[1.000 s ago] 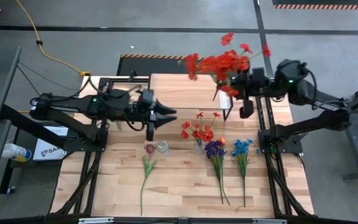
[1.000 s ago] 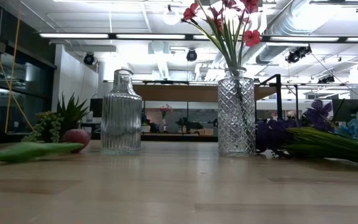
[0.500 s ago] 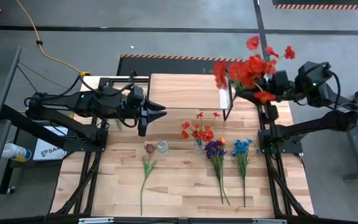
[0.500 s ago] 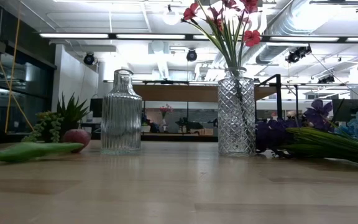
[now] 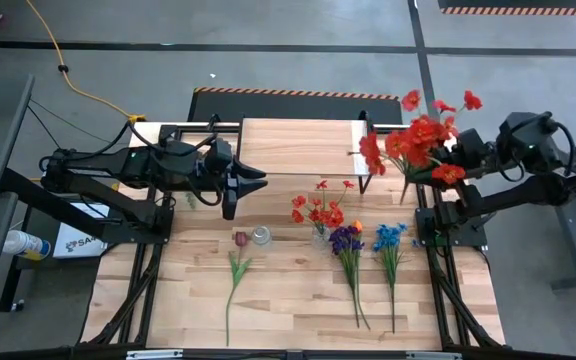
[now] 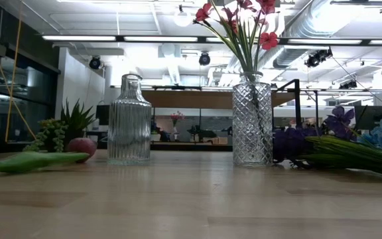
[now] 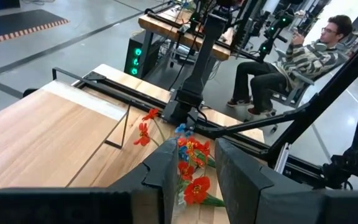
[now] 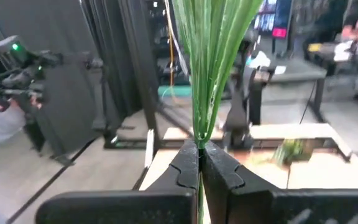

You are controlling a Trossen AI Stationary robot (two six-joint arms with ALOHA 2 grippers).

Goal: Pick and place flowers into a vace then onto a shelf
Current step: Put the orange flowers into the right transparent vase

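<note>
A bunch of red flowers hangs in the air over the table's far right corner, beside the shelf's right end, with my right gripper shut on its green stems. My left gripper hovers open left of the shelf, pointing right, with nothing between its fingers. A cut-glass vase holding red flowers and a ribbed glass bottle stand mid-table. A tulip, purple flowers and blue flowers lie flat on the tabletop. My right gripper pinches the gathered green stems near their lower end between its two fingers. The fingers come in level from the table's right side. The bunch is lifted clear, and its blooms spread out beyond the fingertips toward the table's left.
The shelf stands at the table's far edge on thin dark legs. A small green spiky plant sits at the table's left. Bare plank tabletop lies toward the near edge. A seated person is in the room beyond.
My right gripper has carried the red bunch from above the shelf's right end toward the table's right edge, rolling a little, still shut on the stems. My left gripper has drawn back slightly toward the table's left edge, then kept still.
</note>
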